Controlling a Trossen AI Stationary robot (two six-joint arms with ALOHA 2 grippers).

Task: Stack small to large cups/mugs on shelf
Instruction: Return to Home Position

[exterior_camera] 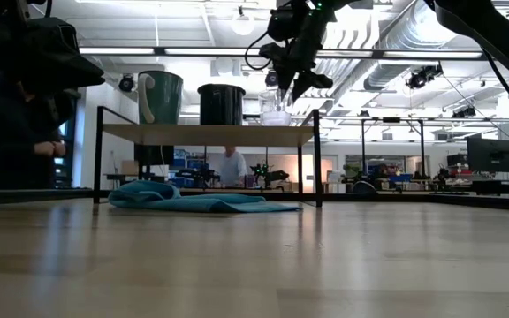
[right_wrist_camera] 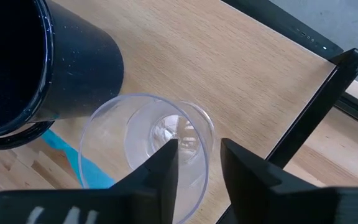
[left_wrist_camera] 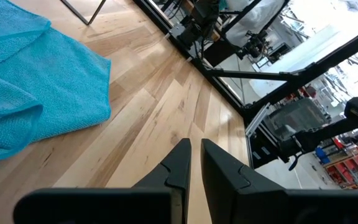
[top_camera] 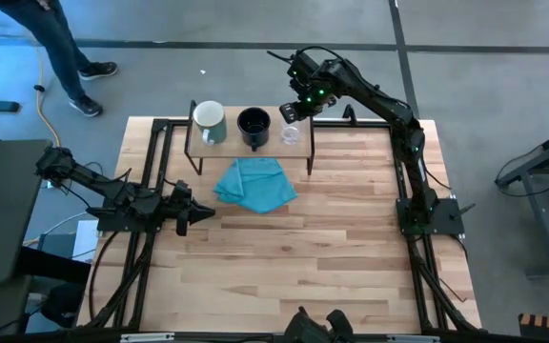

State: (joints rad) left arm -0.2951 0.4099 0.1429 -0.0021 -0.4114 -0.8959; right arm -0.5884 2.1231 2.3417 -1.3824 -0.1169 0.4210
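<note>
- The bench (top_camera: 294, 267) is a top of pale wood planks in a black frame. A wide stretch of planks lies on the near side of the cloth.
- The shelf (top_camera: 232, 145), a smooth light-wood board on thin black legs, stands at the bench's far edge.
- The teal cloth (top_camera: 254, 184), soft and rumpled, lies just in front of the shelf.
- The right hand (right_wrist_camera: 199, 168) hangs above the glass cup with its fingers apart, holding nothing.
- The left hand (left_wrist_camera: 195, 163) is raised near the bench's left edge, beside the cloth, with its fingers drawn together.
- The pale mug (top_camera: 210, 121), glossy and round, stands at the shelf's left end.
- The black mug (top_camera: 254, 126), speckled and cylindrical, stands mid-shelf.
- The glass cup (top_camera: 290, 134), clear and thin-walled, stands close beside the black mug, with bare board towards the right legs.
</note>
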